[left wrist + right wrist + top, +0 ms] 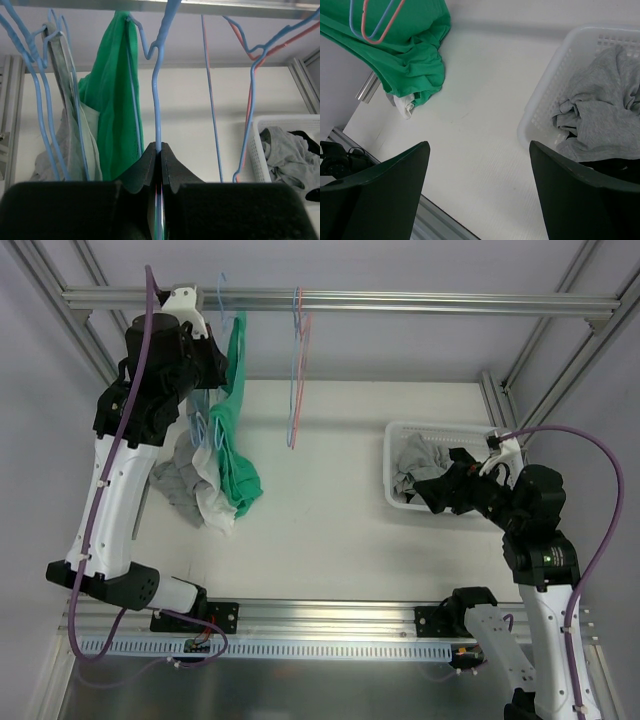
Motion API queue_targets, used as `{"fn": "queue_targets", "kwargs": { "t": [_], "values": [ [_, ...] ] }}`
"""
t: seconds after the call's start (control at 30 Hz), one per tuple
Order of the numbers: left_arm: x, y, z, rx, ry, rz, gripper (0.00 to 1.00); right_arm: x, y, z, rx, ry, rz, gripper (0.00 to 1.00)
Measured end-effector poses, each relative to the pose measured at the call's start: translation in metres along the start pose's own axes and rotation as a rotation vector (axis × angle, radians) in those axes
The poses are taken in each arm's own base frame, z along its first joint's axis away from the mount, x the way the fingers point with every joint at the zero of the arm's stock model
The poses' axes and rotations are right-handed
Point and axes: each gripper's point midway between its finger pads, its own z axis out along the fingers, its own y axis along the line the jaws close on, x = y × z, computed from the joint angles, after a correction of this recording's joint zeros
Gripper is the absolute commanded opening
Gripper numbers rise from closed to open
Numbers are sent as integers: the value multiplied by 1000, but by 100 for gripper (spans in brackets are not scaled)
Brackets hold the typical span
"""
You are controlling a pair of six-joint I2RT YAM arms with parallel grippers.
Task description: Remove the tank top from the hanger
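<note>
A green tank top (238, 440) hangs from the top rail (400, 302), and its lower end is bunched on the table. In the left wrist view it (112, 100) hangs just left of a blue hanger wire (156, 95), and its upper end is caught on that hanger's bent arm. My left gripper (161, 149) is shut on this blue wire, high up by the rail (212, 375). My right gripper (479, 150) is open and empty. It hovers at the near left side of the basket (432, 490).
A white basket (392, 440) at the right holds grey and dark clothes (600, 100). Two empty hangers, blue and pink (296, 370), hang mid-rail. Grey and white garments (190, 485) hang on more blue hangers (42, 100) left of the green top. Frame posts stand at both sides.
</note>
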Motion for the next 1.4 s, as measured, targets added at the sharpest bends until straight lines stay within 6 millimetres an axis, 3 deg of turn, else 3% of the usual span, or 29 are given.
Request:
{"fn": "queue_targets", "kwargs": {
  "t": [0.2, 0.5, 0.67, 0.97, 1.13, 1.27, 1.4],
  "values": [
    [11, -11, -21, 73, 12, -58, 0, -2, 12, 0, -64, -2, -1, 87],
    [34, -25, -87, 211, -34, -127, 0, -21, 60, -5, -326, -44, -5, 89],
    [53, -31, -116, 290, -51, -129, 0, -23, 73, -3, -402, -35, -3, 90],
    [134, -36, -162, 429, 2, -171, 0, 0, 109, 5, -543, 66, -23, 90],
    [167, -37, -189, 492, -16, -200, 0, 20, 129, 24, -577, 136, -59, 89],
    [203, -47, -188, 574, 78, -216, 0, 40, 140, 48, -569, 163, -106, 87],
    [242, -55, -183, 635, 218, -248, 0, 62, 139, 76, -521, 178, -133, 86]
  ]
}}
